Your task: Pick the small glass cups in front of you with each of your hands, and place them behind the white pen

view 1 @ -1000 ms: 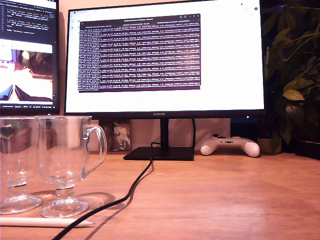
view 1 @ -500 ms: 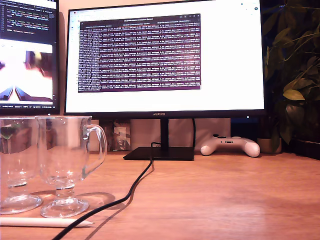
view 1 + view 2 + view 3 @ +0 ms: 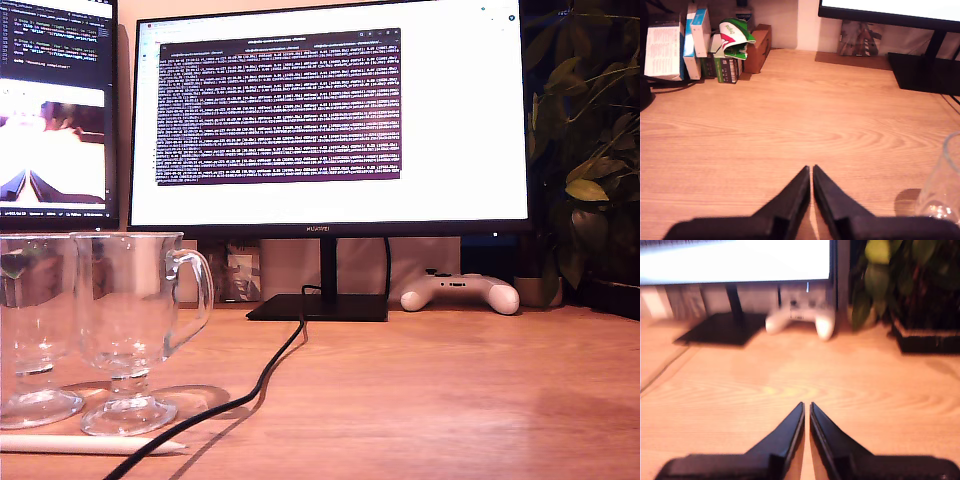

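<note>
Two clear stemmed glass cups, one (image 3: 135, 330) with a loop handle, the other (image 3: 35, 330) touching beside it, are standing at the exterior view's left, just behind the white pen (image 3: 90, 444). My first gripper (image 3: 812, 169) and my second gripper (image 3: 807, 405) are hovering with fingers together, gripping nothing.

clear glass cups (image 3: 100, 330); smooth wooden desk (image 3: 450, 390)
</note>
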